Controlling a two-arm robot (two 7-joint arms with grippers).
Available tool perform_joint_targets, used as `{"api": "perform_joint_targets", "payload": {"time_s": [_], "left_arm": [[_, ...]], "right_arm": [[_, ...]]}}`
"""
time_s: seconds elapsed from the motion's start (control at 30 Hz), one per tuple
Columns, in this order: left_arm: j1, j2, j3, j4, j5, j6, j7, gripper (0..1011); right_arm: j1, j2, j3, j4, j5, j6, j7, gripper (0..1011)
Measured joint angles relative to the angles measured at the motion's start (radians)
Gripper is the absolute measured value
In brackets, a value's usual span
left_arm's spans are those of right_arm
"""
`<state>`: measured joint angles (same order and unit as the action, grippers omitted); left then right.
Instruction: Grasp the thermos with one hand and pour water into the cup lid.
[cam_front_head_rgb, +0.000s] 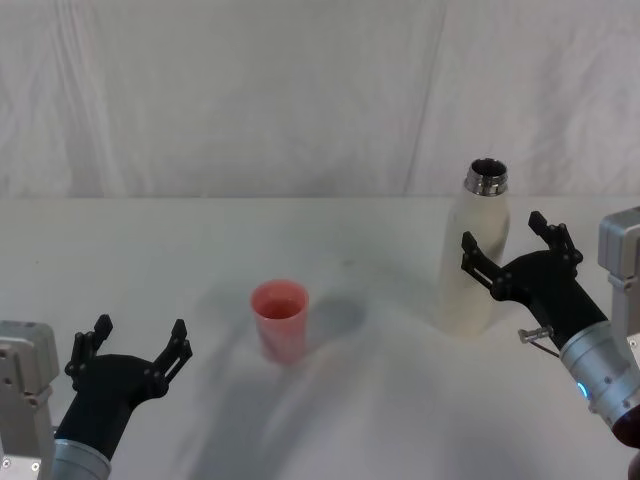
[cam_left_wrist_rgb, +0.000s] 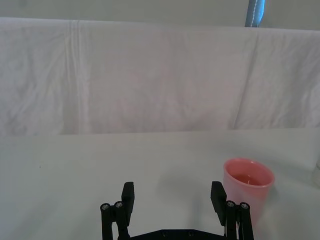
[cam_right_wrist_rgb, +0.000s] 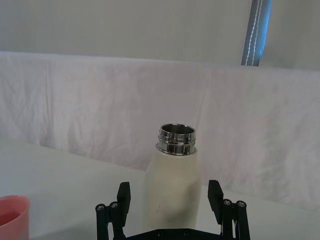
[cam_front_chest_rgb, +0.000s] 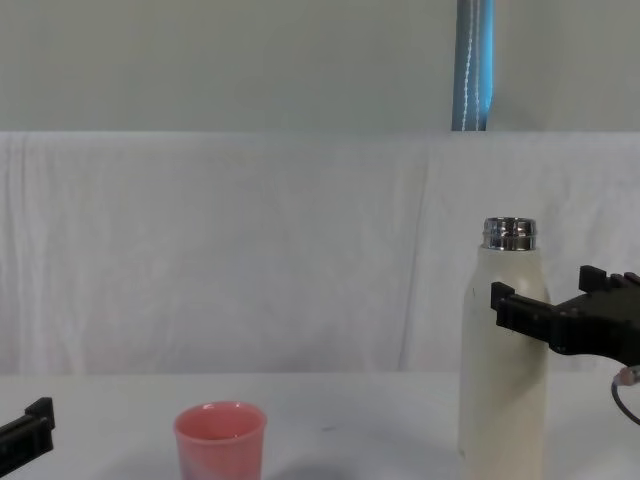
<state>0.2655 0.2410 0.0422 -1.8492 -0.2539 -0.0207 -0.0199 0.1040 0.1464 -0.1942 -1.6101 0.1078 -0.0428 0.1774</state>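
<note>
Jaws near thermos (cam_front_head_rgb: 477, 262); cup lid (cam_front_head_rgb: 279, 319) apart

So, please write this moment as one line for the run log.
right gripper: open, near thermos | thermos: upright, uncapped | cup lid: upright on table | left gripper: open, idle

The tall cream-white thermos (cam_front_head_rgb: 476, 268) has a shiny silver neck. The small plastic cup lid (cam_front_head_rgb: 279, 320) is pink. Both grippers are black, above a white table (cam_front_head_rgb: 150, 260).

Right claw (cam_front_head_rgb: 513, 243) (fingers spread) beside upright thermos (cam_front_head_rgb: 477, 258).
</note>
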Motion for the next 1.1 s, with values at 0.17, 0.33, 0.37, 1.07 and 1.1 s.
{"api": "perform_joint_targets", "payload": {"time_s": [0.17,0.33,0.37,1.07,1.1], "left_arm": [[0.000,0.000,0.000,0.000,0.000,0.000,0.000,1001],[0.000,0.000,0.000,0.000,0.000,0.000,0.000,1001],[0.000,0.000,0.000,0.000,0.000,0.000,0.000,1001],[0.000,0.000,0.000,0.000,0.000,0.000,0.000,1001],[0.000,0.000,0.000,0.000,0.000,0.000,0.000,1001]], "right_arm": [[0.023,-0.005,-0.004,0.024,-0.002,0.002,0.000,1000],[0.044,-0.015,-0.008,0.050,-0.001,0.004,0.001,1000],[0.047,-0.017,-0.008,0.054,0.000,0.005,0.001,1000],[0.097,-0.049,-0.010,0.150,0.020,0.009,-0.005,1000],[0.098,-0.050,-0.011,0.152,0.020,0.009,-0.007,1000]]}}
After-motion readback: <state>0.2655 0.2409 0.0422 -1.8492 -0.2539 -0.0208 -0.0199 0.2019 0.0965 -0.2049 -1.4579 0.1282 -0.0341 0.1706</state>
